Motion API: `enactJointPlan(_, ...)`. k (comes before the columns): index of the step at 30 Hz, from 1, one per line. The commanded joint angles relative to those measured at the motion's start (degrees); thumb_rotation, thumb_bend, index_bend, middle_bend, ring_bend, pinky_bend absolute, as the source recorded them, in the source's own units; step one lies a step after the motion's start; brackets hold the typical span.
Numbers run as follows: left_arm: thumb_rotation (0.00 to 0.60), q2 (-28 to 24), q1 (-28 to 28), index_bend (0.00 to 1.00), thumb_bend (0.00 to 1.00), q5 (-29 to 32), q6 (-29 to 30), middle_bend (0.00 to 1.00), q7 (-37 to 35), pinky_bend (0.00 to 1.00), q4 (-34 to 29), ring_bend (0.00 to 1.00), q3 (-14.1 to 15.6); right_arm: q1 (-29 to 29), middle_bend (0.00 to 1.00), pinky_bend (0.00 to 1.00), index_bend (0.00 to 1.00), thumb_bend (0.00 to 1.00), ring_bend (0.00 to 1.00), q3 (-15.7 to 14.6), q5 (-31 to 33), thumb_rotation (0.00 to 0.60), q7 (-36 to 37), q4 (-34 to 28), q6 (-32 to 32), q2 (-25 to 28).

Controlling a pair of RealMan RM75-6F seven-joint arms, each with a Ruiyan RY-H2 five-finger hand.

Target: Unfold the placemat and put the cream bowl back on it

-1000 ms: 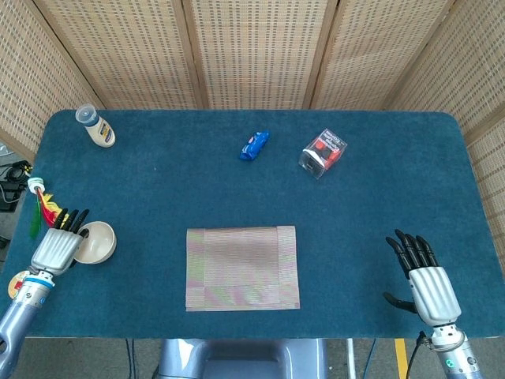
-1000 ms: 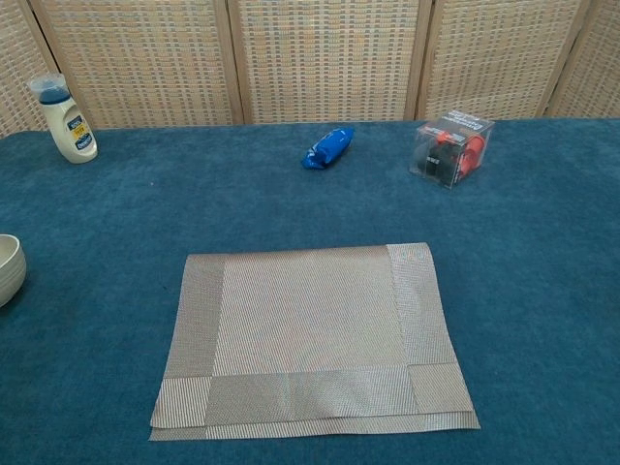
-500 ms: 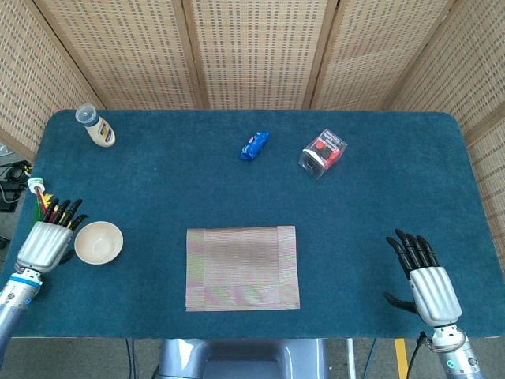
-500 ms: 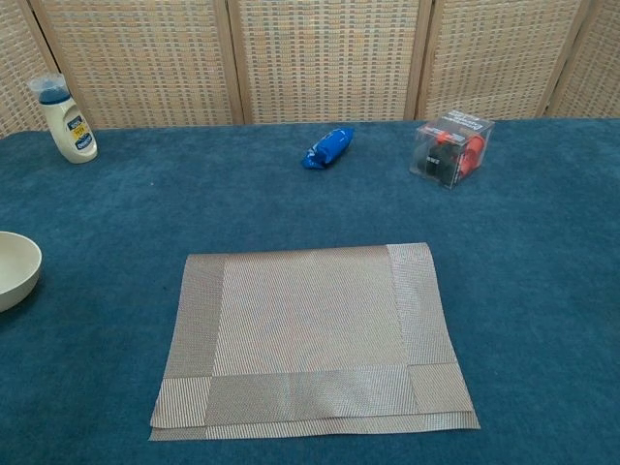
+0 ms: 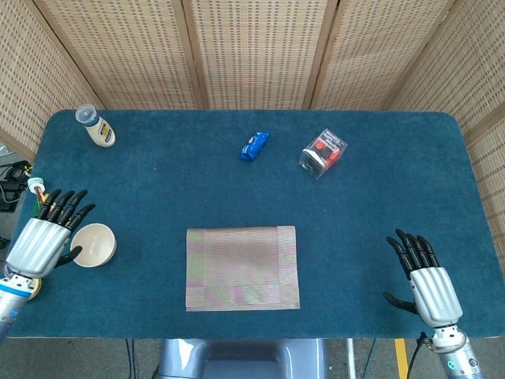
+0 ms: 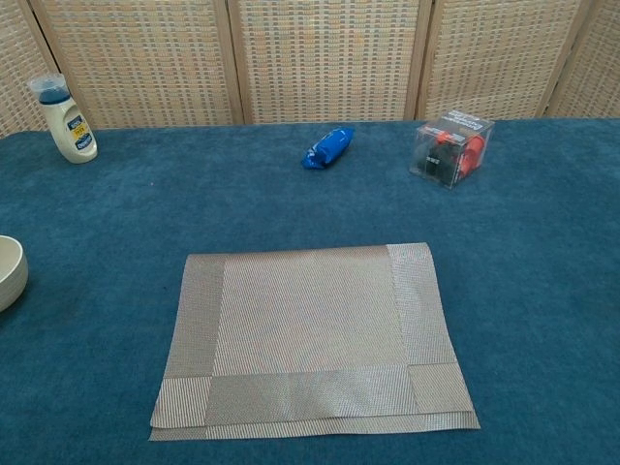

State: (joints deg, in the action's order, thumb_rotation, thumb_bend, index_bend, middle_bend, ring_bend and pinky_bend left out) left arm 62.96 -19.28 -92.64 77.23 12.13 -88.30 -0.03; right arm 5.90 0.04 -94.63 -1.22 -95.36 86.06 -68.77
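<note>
Low in the middle of the head view, the placemat (image 5: 242, 268) is seen lying flat on the blue table (image 5: 379, 205), folded over on itself: a second layer shows along its lower edge in the chest view, so the unfolding is judged not yet done. Its place near the front edge is judged to suit both arms, since either hand can reach an edge of it.

At the lower left of the head view, the cream bowl (image 5: 94, 244) is set upright on the cloth, well apart from the placemat, presumably so that the mat can be opened without obstruction. The left hand (image 5: 43, 237) is held just beside the bowl with its fingers spread; whether the thumb touches the rim cannot be told, and nothing is seen to be gripped. At the lower right, the right hand (image 5: 422, 278) is held over the table with fingers apart and empty, well away from the mat.

Toward the top of the frame, three things not named in the task are placed along the far side: a white bottle (image 5: 95, 127) at the upper left, a blue packet (image 5: 254, 145) near the middle, and a clear box (image 5: 323, 153) with red and black contents. A blue and yellow label is visible on the bottle in the chest view, but its writing is too small to be read; print on the packet and box is likewise illegible.
</note>
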Motion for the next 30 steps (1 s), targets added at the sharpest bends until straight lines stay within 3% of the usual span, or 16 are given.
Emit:
enactJointPlan(1,0.6,4.51,-1.77,0.16,0.21,-1.45,-3.32,0.0,5.01,0.0,-2.61,0.0,0.6,-0.04,0.0,0.0,0.09,0.17,0.0,0.06,0.07,0.6,0.12,-0.03,0.1,0.08)
enactJointPlan(11,0.6,20.51,-2.55,0.49,0.23,-2.99,-5.83,0.0,12.83,0.0,-0.55,0.0,1.81,-0.12,0.0,0.0,0.09,0.17,0.0,0.35,0.47,0.6,1.32,-0.07,0.3,0.62)
enactJointPlan(21,0.6,28.69,-2.37,0.5,0.27,-4.4,-7.47,0.0,17.52,0.0,3.03,0.0,4.1,-0.13,0.0,0.0,0.09,0.17,0.0,0.41,0.49,0.6,1.9,-0.11,0.35,0.85)
enactJointPlan(25,0.6,29.83,-2.34,0.46,0.33,-4.46,-8.36,0.0,18.24,0.0,3.35,0.0,4.94,-0.16,0.0,0.0,0.09,0.17,0.0,0.4,0.39,0.6,1.97,-0.15,0.44,0.9)
enactJointPlan(30,0.6,29.85,-2.21,0.39,0.33,-4.52,-9.39,0.0,19.41,0.0,3.19,0.0,6.13,-0.23,0.0,0.0,0.09,0.17,0.0,0.46,0.41,0.6,2.26,-0.17,0.6,1.02)
